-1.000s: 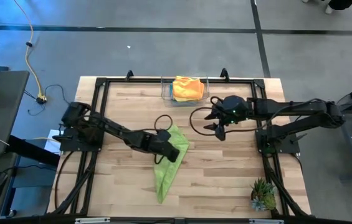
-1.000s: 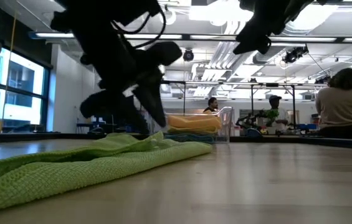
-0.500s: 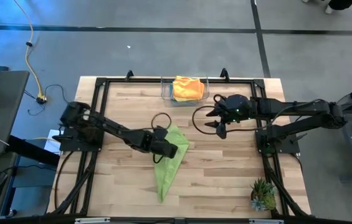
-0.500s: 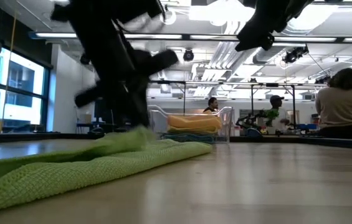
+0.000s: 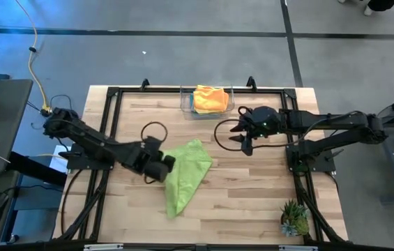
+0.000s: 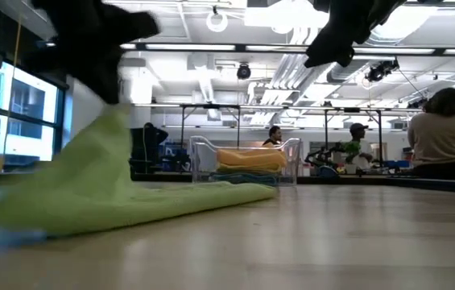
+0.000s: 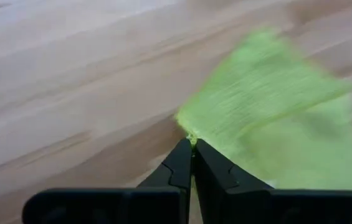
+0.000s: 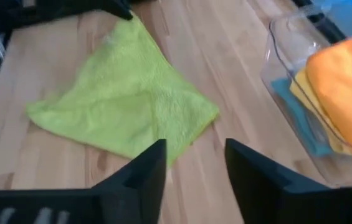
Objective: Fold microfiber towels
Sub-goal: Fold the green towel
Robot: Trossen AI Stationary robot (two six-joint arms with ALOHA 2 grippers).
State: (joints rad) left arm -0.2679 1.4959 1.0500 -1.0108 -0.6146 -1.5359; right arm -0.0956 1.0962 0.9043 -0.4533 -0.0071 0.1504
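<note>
Clear bin (image 5: 186,104) behind green towel (image 5: 183,171)

Two black jointed arms, looped black cables, tapered dark fingers (image 7: 182,168)

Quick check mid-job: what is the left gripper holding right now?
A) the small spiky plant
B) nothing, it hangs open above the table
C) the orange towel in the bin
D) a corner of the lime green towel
D: in the left wrist view the left gripper has its fingers pinched shut on a corner of the lime green towel, and the low view shows that edge lifted off the table.
</note>
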